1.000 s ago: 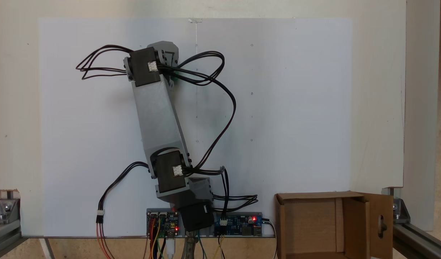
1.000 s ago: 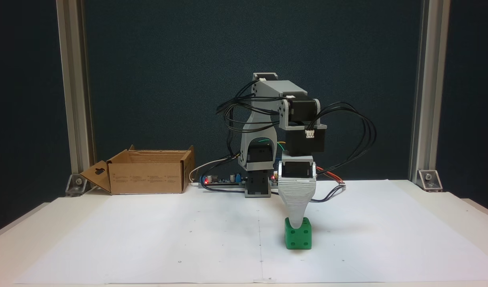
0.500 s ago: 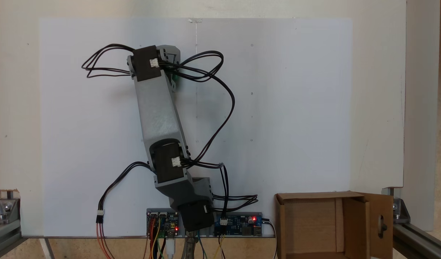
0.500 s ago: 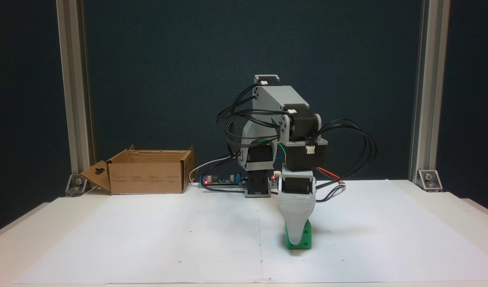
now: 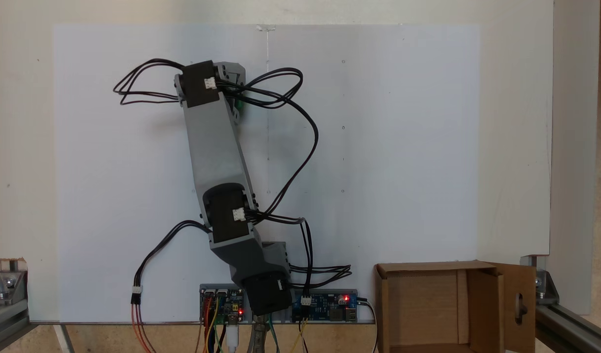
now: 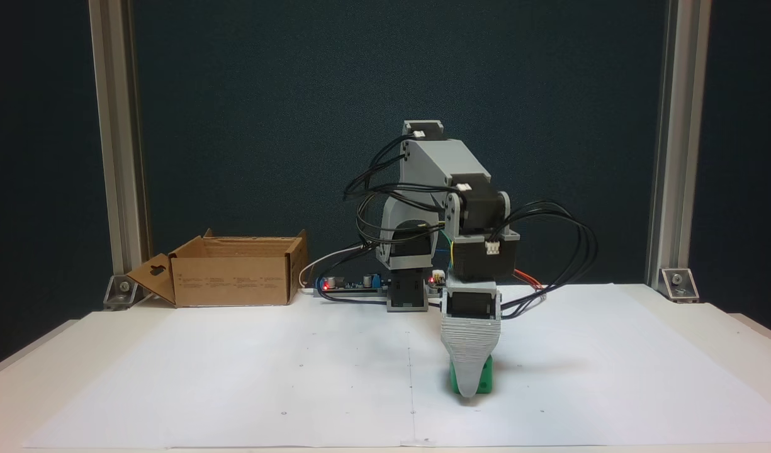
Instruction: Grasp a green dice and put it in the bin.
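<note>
Looking across the table in a fixed view, we see one gripper (image 6: 467, 391) lowered to the white paper sheet (image 6: 234, 377) at lower centre of the frame, its broad grey ribbed finger (image 6: 470, 352) standing right in front of the one green dice (image 6: 484, 381). That finger covers most of the cube, leaving green slivers at each side. The jaws lie one behind the other, so we cannot tell how far open they are, nor whether they hold the dice. In the view from above, the arm (image 5: 214, 147) hides the cube except for what is probably a green speck (image 5: 240, 104) at upper left. One bin (image 6: 234, 277) sits at mid-left, well apart from the dice. Two circuit boards (image 5: 325, 301) and looping black cables (image 6: 568, 239) surround the base.
</note>
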